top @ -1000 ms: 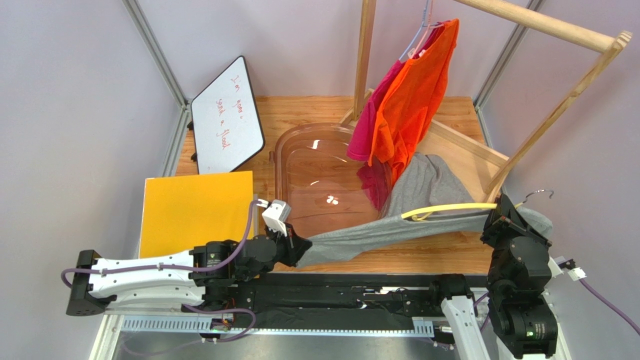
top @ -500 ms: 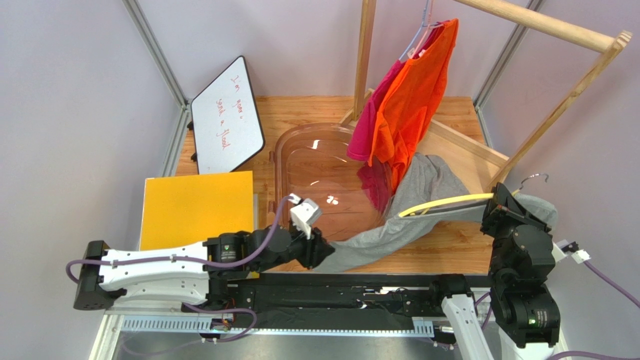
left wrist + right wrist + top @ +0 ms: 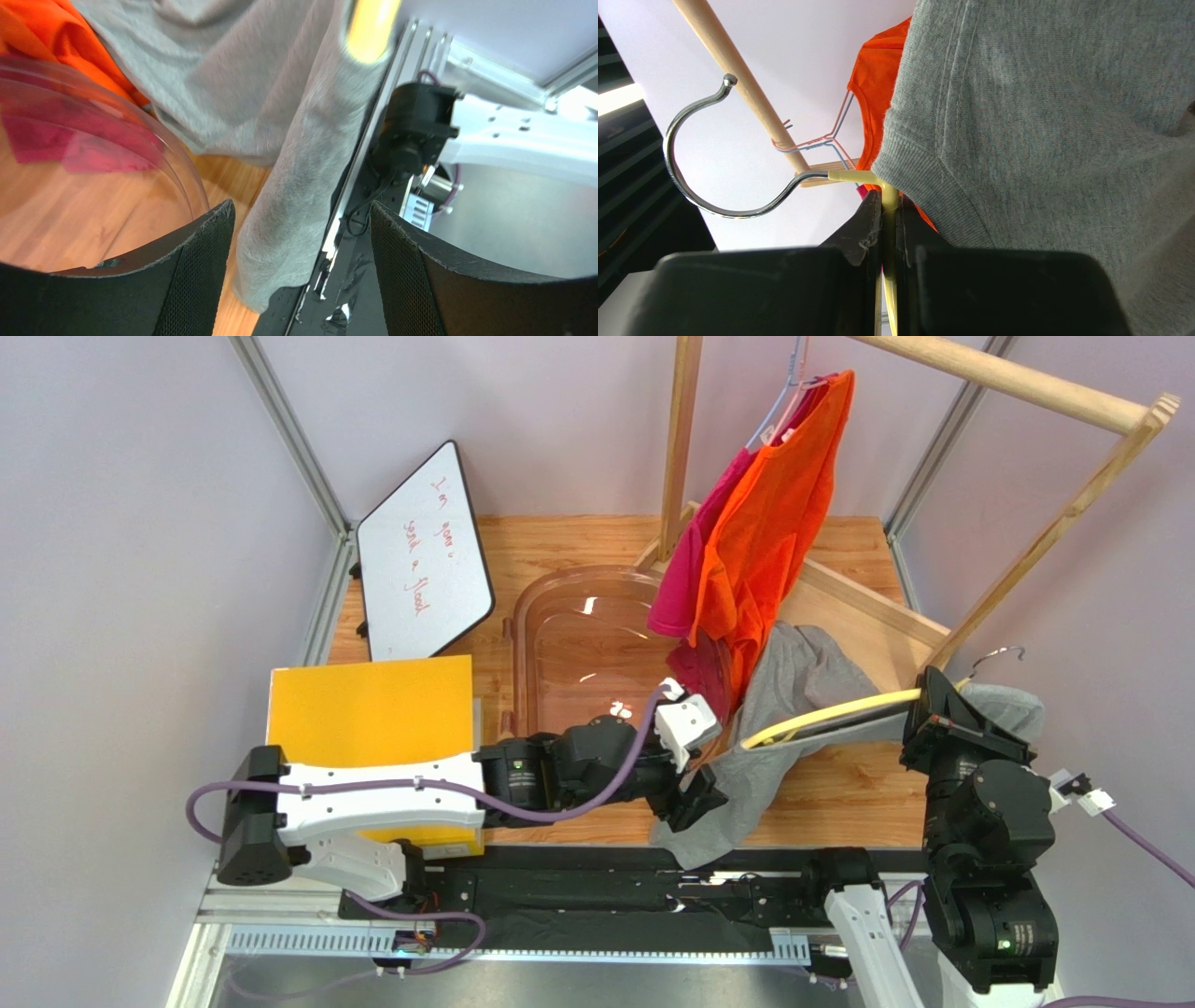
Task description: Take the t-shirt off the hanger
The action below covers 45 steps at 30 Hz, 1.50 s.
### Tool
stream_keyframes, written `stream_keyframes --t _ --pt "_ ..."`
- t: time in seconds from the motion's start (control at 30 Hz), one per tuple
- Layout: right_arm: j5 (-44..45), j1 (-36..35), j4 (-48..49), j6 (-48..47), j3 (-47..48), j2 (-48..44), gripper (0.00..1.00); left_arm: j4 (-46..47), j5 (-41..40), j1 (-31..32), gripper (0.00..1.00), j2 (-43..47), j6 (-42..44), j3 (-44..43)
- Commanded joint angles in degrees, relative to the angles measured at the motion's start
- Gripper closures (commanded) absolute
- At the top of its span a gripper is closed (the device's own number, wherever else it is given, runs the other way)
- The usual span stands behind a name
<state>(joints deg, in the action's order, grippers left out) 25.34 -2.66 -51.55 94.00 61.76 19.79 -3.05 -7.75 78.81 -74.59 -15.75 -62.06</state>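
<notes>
The left fingers point(image 3: 191, 278) stand wide apart, and a fold of the grey t-shirt point(image 3: 281, 105) hangs in the gap between them without being pinched. They sit well above the near edge of the worktop point(image 3: 842, 805), about midway along it and just beside a clear plastic tub point(image 3: 575, 637). Behind them the left arm lies almost flat. It stretches rightward along the near edge from its base at the near left corner, past a yellow board point(image 3: 368, 725).

The right fingers point(image 3: 864, 227) are clamped together on the neck of the yellow hanger point(image 3: 889, 203), just below its metal hook point(image 3: 696, 189). The right arm is folded upright over its base at the near right corner, wrist raised, fingers turned toward the far left.

The hanger's yellow bar runs leftward from that grip and disappears inside the t-shirt. The garment covers the hanger's shoulder beside the right fingers, then sags across the worktop's near right area, and its lower end spills over the near edge.

An orange shirt point(image 3: 772, 518) and a pink shirt point(image 3: 697, 553) hang on the wooden rack point(image 3: 1045, 525) at the far right. A whiteboard point(image 3: 421, 553) leans at the far left corner.
</notes>
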Motion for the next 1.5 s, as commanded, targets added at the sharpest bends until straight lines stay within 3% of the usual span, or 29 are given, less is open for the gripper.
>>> stream_keyframes --t 0.0,0.07,0.13,0.17,0.2,0.4,0.8,1.07,1.33,1.47 --pt "-0.1 0.2 4.9 0.0 3.0 -0.2 1.0 5.8 3.8 -1.5 0.25 -2.4 1.3 -1.7" --pt "-0.5 0.2 4.9 0.7 2.8 -0.5 1.0 8.4 6.2 -2.5 0.27 -2.8 -0.5 -0.3" --pt "-0.7 0.1 4.8 1.7 2.5 -0.9 1.0 11.7 7.3 -3.2 0.37 -3.4 -2.9 0.6" --pt "-0.8 0.1 4.9 2.0 2.3 -1.0 1.0 12.5 8.5 -3.8 0.43 -3.5 -3.7 1.5" --pt "-1.0 0.1 4.8 2.0 2.4 -1.0 1.0 13.6 8.6 -4.0 0.57 -4.0 -4.3 1.9" --pt "-2.8 0.2 4.4 2.9 3.1 -1.0 1.0 17.4 8.5 -6.0 1.0 -5.6 -9.6 7.2" --pt "-6.2 0.1 5.0 5.6 4.2 0.7 1.0 27.3 2.7 -7.1 1.0 -6.3 -20.9 21.6" --pt "-27.9 0.2 14.9 9.5 -5.5 1.0 1.0 17.8 5.5 -9.3 1.0 -7.9 -15.6 8.1" --pt "-36.2 0.2 13.1 7.4 -2.6 4.3 1.0 14.8 9.0 -11.5 1.0 -15.7 -13.1 -7.5" --pt "-44.4 0.1 13.9 13.3 -3.2 6.1 1.0 12.8 10.0 -14.4 1.0 -20.1 -15.4 -13.1"
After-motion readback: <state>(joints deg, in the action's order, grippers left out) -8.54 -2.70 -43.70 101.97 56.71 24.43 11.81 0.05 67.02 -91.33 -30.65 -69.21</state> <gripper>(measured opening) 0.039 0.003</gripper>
